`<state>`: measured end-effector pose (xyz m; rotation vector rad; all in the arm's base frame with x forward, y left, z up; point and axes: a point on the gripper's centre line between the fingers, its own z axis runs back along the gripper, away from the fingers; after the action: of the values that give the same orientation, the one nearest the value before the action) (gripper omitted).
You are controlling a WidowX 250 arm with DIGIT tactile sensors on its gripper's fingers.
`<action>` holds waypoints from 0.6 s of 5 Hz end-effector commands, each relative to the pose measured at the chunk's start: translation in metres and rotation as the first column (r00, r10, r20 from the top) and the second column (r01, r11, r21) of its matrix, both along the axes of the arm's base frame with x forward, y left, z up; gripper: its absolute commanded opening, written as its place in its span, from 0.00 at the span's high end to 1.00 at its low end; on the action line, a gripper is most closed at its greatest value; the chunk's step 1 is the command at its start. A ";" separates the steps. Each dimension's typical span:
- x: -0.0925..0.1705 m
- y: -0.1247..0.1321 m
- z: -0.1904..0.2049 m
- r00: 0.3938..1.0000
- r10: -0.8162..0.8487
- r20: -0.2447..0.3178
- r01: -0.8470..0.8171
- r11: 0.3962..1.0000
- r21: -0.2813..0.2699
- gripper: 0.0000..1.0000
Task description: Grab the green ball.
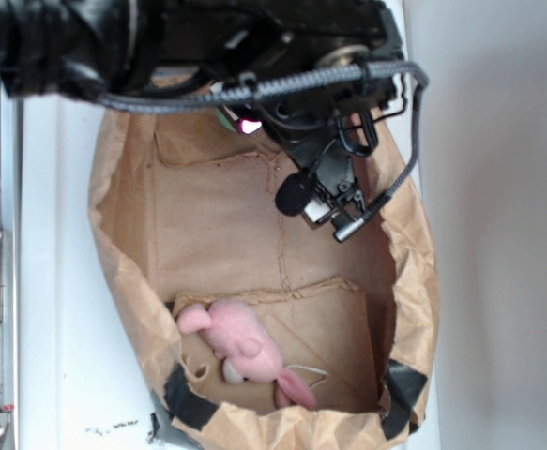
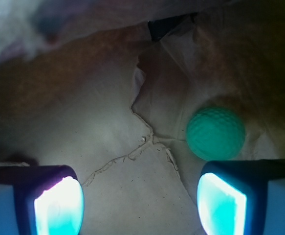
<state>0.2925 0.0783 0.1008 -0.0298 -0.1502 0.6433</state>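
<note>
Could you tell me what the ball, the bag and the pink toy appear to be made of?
Ball: mint green, matte, with a regular dimpled or knitted surface pattern; possibly yarn or soft foam, blur leaves it open.
Bag: brown kraft paper, matte, creased and torn along seams, with black tape at the rim.
Pink toy: soft plush fabric, judging by its fuzzy outline.

Black arm housing [image 1: 254,37] carries a grey braided cable [image 1: 282,84]. End effector [image 2: 140,203] fingers [image 2: 59,205] have black frames with glowing cyan pads.
</note>
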 end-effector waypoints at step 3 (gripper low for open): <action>-0.052 -0.008 0.031 0.990 -0.028 0.136 0.032 0.999 -0.026 0.00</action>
<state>0.2399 0.0521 0.1133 -0.1051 -0.2030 0.5934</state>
